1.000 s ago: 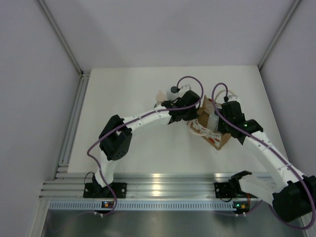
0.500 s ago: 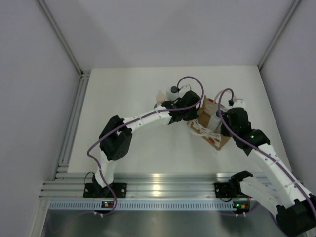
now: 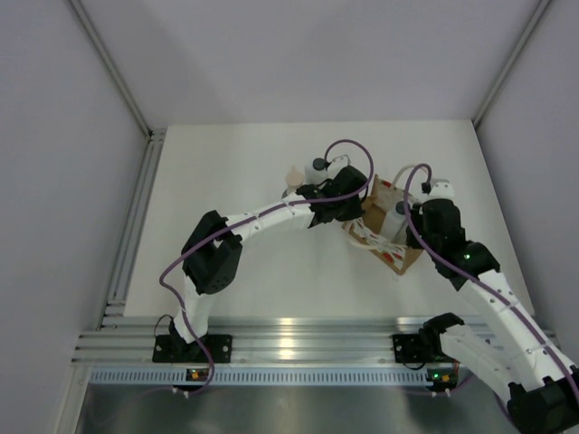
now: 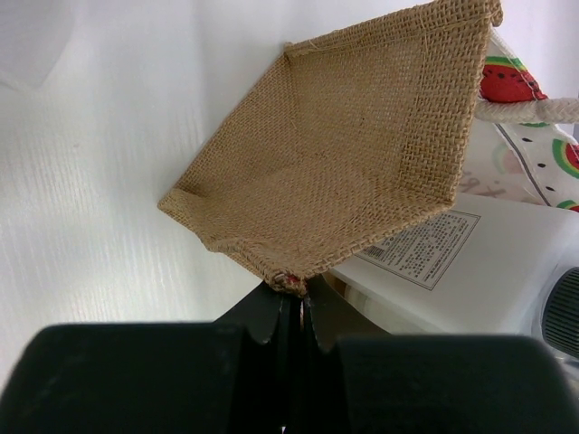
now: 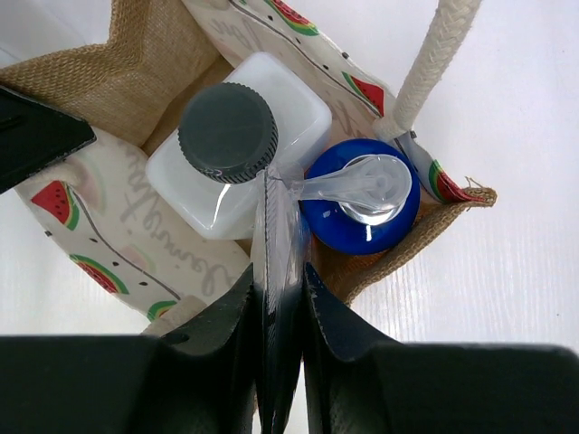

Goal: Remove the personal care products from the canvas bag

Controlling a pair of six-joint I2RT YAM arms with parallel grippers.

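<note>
Currently bag (image 5: 118,81) holds white bottle (image 5: 237,145), apparently blue cap (image 5: 362,231).

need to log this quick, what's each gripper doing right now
left gripper: closed, pinching an edge of the canvas bag
right gripper: closed on a clear plastic piece beside the blue cap

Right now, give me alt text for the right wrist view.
Right gripper, nearly shut, pinches a clear plastic piece reaching over a blue cap. Beside it in the open canvas bag stands a white bottle with a dark cap.
</note>
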